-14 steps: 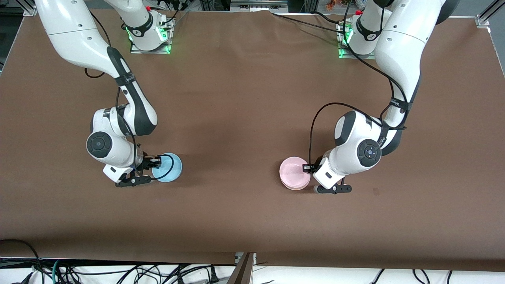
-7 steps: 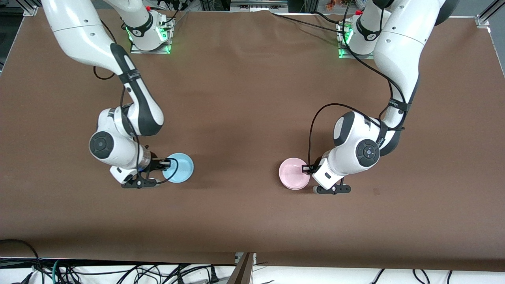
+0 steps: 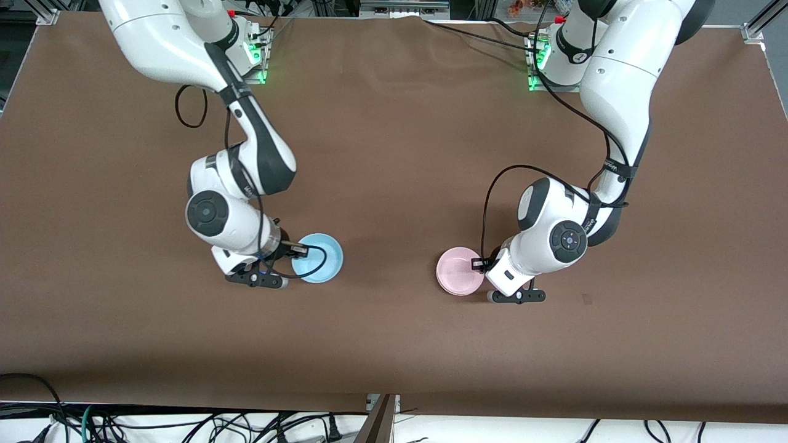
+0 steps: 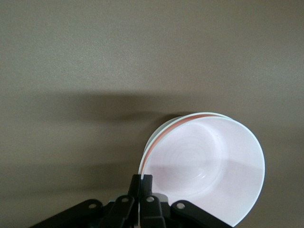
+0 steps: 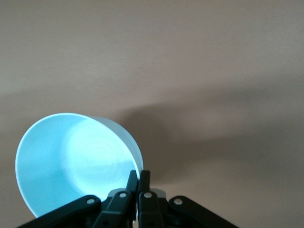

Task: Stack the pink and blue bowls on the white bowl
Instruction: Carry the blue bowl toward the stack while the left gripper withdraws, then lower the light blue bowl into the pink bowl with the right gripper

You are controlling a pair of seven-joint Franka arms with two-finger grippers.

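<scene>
My right gripper point(image 3: 297, 250) is shut on the rim of the sky-blue bowl point(image 3: 319, 266) and holds it just over the table. In the right wrist view the fingers point(image 5: 138, 176) pinch that bowl's point(image 5: 71, 161) rim. The pale pink bowl point(image 3: 459, 269) sits nested in the white bowl toward the left arm's end. In the front view the white bowl is hidden under the pink one. The left wrist view shows the white bowl's outer rim point(image 4: 159, 133) around the pink bowl point(image 4: 204, 166). My left gripper point(image 3: 479, 263) point(image 4: 141, 179) is shut on the pink bowl's rim.
The brown table point(image 3: 394, 154) carries nothing else between the two bowls. The arm bases point(image 3: 234, 55) point(image 3: 554, 61) stand at the edge farthest from the front camera. Cables hang past the table's near edge point(image 3: 184, 424).
My right arm has carried the blue bowl sideways toward the pink bowl and the left arm's end. The left arm and the pink bowl have barely moved.
</scene>
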